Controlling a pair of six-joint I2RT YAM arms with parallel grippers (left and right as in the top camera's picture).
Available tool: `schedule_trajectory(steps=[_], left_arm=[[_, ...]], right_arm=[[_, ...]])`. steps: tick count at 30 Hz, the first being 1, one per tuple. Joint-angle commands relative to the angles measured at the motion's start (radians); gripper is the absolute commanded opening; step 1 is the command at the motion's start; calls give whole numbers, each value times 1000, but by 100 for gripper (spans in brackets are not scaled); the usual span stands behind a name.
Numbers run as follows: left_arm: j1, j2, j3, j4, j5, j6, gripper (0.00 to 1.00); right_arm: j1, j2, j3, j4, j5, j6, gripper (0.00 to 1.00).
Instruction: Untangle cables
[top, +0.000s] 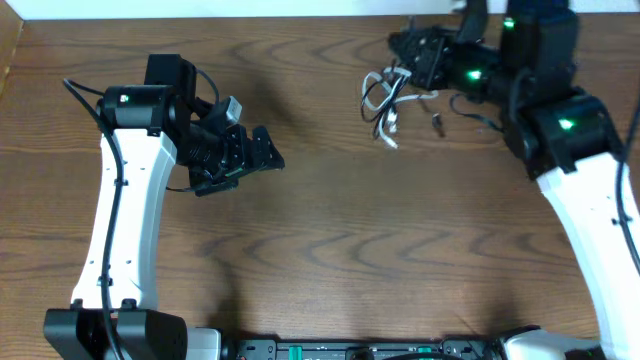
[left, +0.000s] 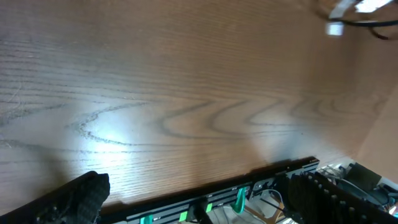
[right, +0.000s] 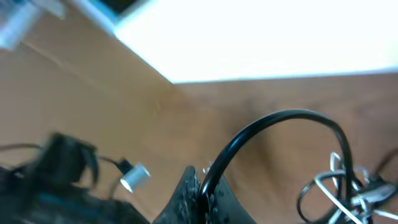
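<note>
The cables (top: 383, 96) hang from my right gripper as a small tangle of white and black loops above the back right of the wooden table. My right gripper (top: 407, 50) sits just behind the tangle. In the right wrist view the right gripper (right: 204, 188) is shut on a black cable (right: 280, 118) that arches up from the fingers and drops into the looped tangle (right: 339, 190). The silver-tipped plug (right: 134, 177) to the left is part of my left arm. My left gripper (top: 250, 165) hovers at the table's left, far from the cables, open and holding nothing (left: 200, 184). Cable ends (left: 348, 12) show at the top right of its view.
A small black plug (top: 437, 122) on the held cables hangs right of the tangle. The table's front edge carries a black rail with green clips (left: 236, 200). A white wall (right: 261, 37) runs along the back edge of the table.
</note>
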Motion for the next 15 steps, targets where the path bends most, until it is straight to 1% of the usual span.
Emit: schedule_trajectory(steps=[1, 2, 4, 6, 10, 12, 15], left_arm=[[-3, 2, -4, -3, 23, -18, 98], [-3, 2, -4, -3, 44, -21, 97], [-3, 2, -4, 2, 134, -21, 98], [-3, 2, -4, 11, 235, -21, 98], [-4, 2, -4, 9, 285, -19, 98], [-17, 2, -4, 10, 309, -18, 98], [-51, 2, -4, 27, 357, -22, 98]], right_arm=[[10, -41, 19, 19, 37, 30, 1], [16, -41, 19, 18, 37, 30, 1], [36, -34, 19, 16, 37, 33, 1], [53, -27, 19, 17, 37, 92, 1], [56, -25, 19, 16, 31, 211, 1], [56, -25, 19, 16, -5, 266, 1], [56, -25, 19, 18, -58, 300, 1]])
